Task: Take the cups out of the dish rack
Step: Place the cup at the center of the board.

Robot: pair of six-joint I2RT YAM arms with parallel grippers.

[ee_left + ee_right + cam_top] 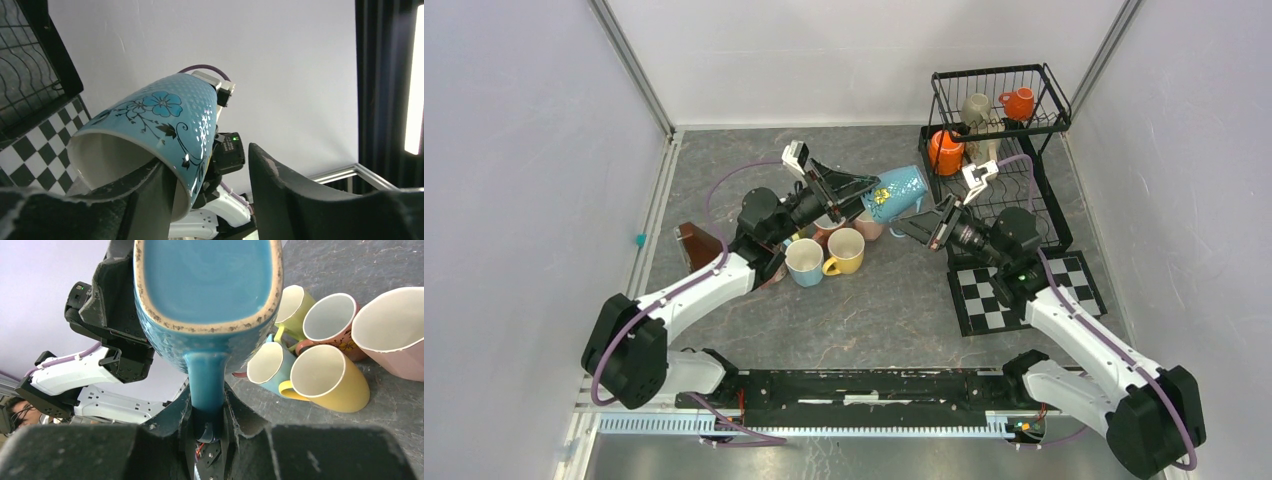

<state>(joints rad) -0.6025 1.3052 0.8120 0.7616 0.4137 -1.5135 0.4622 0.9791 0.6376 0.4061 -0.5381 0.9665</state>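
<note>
- Pinching the handle of the blue mug [894, 192] in mid-air, between dish rack [999, 100] and unloaded cups [824, 255], the right gripper [207, 405] is clamped.
- The left gripper [859, 187] straddles the rim, unclamped; early release would likely drop the mug onto them.

A grey, stone-patterned worktop [874, 310] is filling the middle of the overhead view, and plain white walls [844, 50] are closing it in on three sides. Slim metal posts [629, 65] are running up along the far corners. A black-and-white checkered mat [979, 305] is lying flat on the right half of the worktop, partly covered from above. A flat brown wedge [696, 243] is sitting on the left half, near the edge. A tiny teal item [639, 240] is resting by the left edge strip, too small to identify. A bright light strip [414, 75] is glowing at the right of the left wrist view.
</note>
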